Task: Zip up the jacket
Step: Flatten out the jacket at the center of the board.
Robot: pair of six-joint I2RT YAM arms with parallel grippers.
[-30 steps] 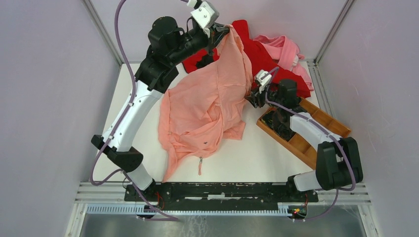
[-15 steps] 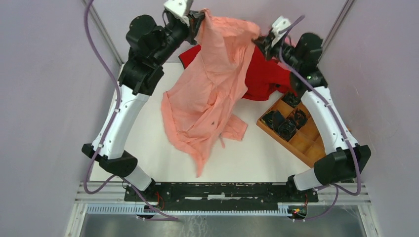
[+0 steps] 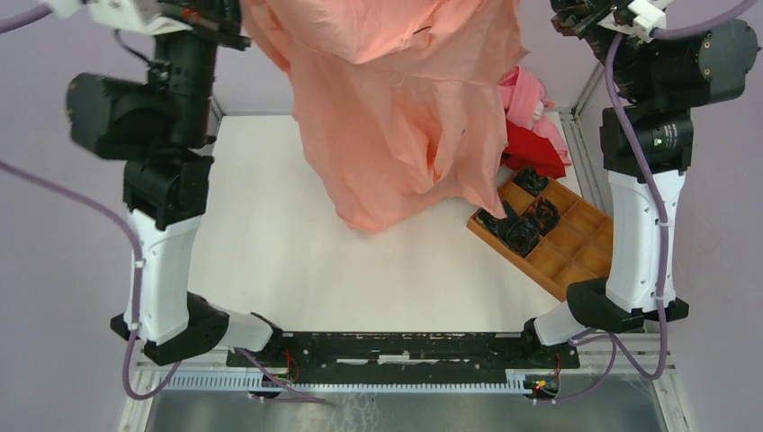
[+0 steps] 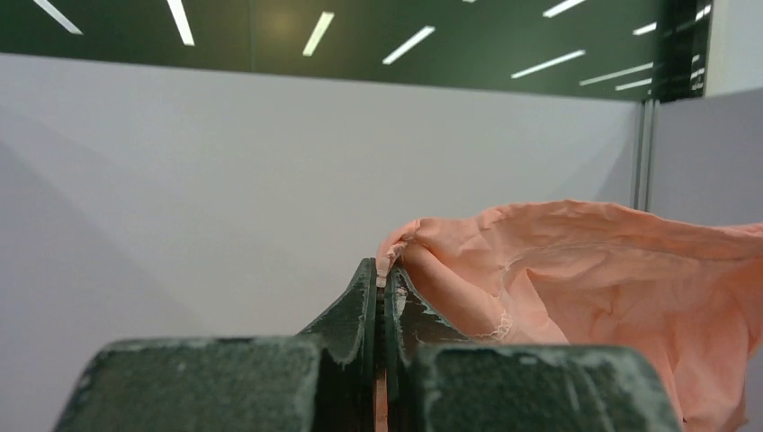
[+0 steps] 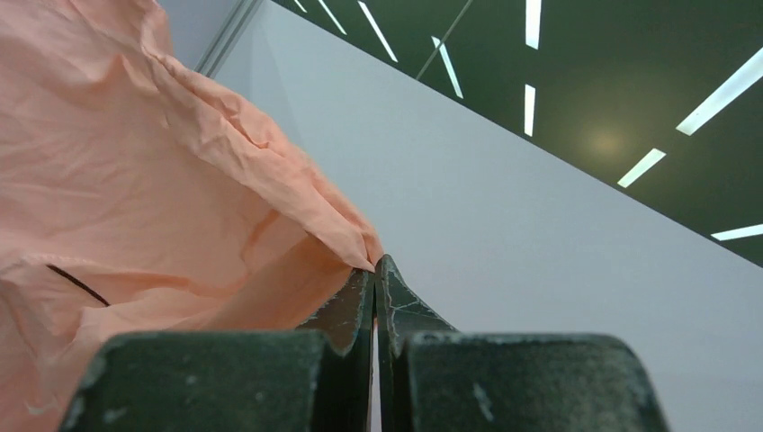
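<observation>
The thin salmon-pink jacket [image 3: 396, 117] is hung from 2 narrow pinches, left claw [image 4: 381, 281] and right claw [image 5: 372, 270]; either edge could be dragged out by its weight.

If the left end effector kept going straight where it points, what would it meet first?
Past the jacket it pinches, the left end effector would likely meet the grey wall; depth is unclear.
</observation>
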